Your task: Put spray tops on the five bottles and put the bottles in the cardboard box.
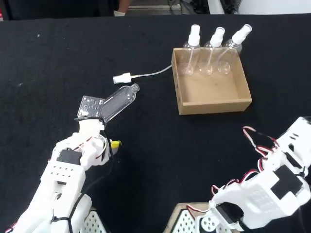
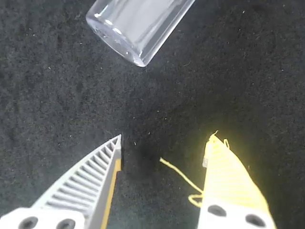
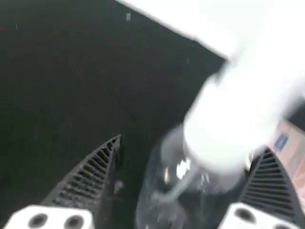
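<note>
A clear bottle (image 1: 119, 102) without a top lies on the black table, and its base (image 2: 136, 26) is just ahead of my left gripper (image 2: 165, 139), which is open and holds nothing. A loose spray top (image 1: 124, 77) with its tube lies beyond it, towards the cardboard box (image 1: 214, 104). Three capped bottles (image 1: 206, 56) lie in the box, with their tops over its far wall. My right gripper (image 3: 190, 148) is open near a clear bottle (image 3: 181, 191) that carries a white spray top (image 3: 228, 129). The right arm (image 1: 277, 179) is at the near right.
The left arm (image 1: 68, 170) stretches from the near left edge towards the lying bottle. The near half of the box floor (image 1: 214, 90) is bare. Black table lies open between the two arms and in front of the box.
</note>
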`<action>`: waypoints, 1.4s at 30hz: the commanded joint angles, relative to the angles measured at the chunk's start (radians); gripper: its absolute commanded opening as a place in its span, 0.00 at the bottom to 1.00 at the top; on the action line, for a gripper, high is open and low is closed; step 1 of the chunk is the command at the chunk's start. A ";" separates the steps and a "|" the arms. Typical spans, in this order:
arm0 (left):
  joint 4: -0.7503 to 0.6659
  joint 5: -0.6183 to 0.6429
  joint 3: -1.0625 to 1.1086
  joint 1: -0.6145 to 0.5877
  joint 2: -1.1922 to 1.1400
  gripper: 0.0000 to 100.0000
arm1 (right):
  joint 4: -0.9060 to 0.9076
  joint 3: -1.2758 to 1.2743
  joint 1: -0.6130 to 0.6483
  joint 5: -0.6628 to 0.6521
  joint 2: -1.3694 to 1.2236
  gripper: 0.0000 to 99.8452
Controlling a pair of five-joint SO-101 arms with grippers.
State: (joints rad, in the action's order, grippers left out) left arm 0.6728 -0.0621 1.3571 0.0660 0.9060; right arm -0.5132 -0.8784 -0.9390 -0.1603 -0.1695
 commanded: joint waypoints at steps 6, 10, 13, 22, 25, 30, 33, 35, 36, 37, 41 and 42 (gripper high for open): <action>-0.017 0.005 -0.015 0.010 0.018 0.27 | -0.031 0.073 -0.017 0.009 0.007 0.16; -0.017 0.005 -0.015 0.008 0.018 0.27 | -0.032 0.076 -0.037 0.034 0.007 0.06; -0.017 0.005 -0.015 0.008 0.018 0.27 | -0.032 0.076 -0.054 0.092 0.010 0.01; -0.017 0.005 -0.015 0.010 0.018 0.27 | 0.003 0.061 -0.071 0.178 0.122 0.01; -0.017 0.005 -0.015 0.010 0.018 0.27 | 0.129 0.087 -0.066 0.203 0.251 0.01; -0.017 0.005 -0.015 0.010 0.018 0.27 | 0.485 0.240 0.003 0.242 0.460 0.01; -0.017 0.005 -0.013 0.010 0.018 0.27 | 0.694 0.337 0.098 0.241 0.535 0.01; -0.017 0.005 -0.013 0.010 0.018 0.27 | 0.778 0.384 0.164 0.241 0.561 0.01; -0.017 0.005 -0.013 0.010 0.018 0.27 | 0.795 0.400 0.199 0.241 0.565 0.01; -0.017 0.005 -0.013 0.010 0.018 0.27 | 0.799 0.410 0.235 0.241 0.567 0.01; -0.017 0.005 -0.012 0.010 0.018 0.27 | 0.806 0.414 0.365 0.241 0.572 0.01; -0.017 0.005 -0.010 0.010 0.018 0.27 | 0.807 0.410 0.400 0.241 0.570 0.01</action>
State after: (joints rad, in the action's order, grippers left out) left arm 0.6728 -0.0621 1.3571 0.0660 0.9060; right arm 0.2831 -0.5378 -0.6690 0.0713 0.3337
